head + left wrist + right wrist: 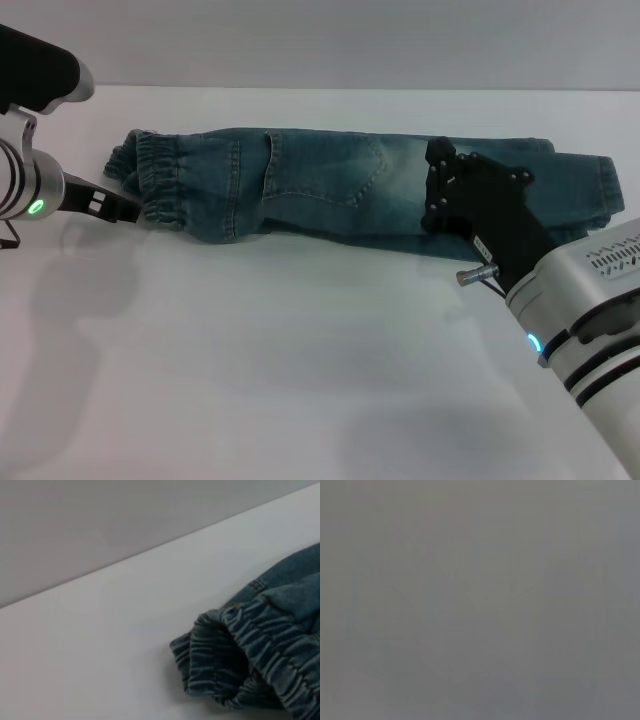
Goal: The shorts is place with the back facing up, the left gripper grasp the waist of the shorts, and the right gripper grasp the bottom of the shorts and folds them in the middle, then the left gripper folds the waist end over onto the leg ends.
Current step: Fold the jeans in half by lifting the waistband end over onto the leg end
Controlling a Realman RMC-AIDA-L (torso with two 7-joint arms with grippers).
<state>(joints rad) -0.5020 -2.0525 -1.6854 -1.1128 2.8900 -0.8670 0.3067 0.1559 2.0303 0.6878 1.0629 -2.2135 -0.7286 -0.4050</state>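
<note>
Shorts (330,185) lie flat across the far part of the white worktop (300,360), already doubled lengthwise into a long narrow band, one back pocket (320,165) facing up. Waist (160,185), w/ gathered elastic, is at the robot's left end; bottom of the shorts (600,190) is at the right end, hems stacked w/ a slight offset.

Left tool (125,208) comes in low from the left edge, silver wrist w/ green light, black prongs pointing toward the waist and reaching the near corner of the ruffled band. Tip touches or almost touches the fabric; can't tell whether the prongs are spread or pinching denim. Left wrist view shows only the waist (250,655) close up, elastic band curled open on the worktop, no prongs in shot.

Right tool (440,190) reaches in from the lower right, white banded wrist w/ blue light, forearm angled up and toward the left. Its black blocky claw sits over the leg part of the shorts, roughly btwn pocket and hems, can't tell if the tip is down on the denim or above it. Can't tell if it's spread or pressed together; the claw body hides the tips. Right wrist view is a flat grey blur, nothing readable.
</note>
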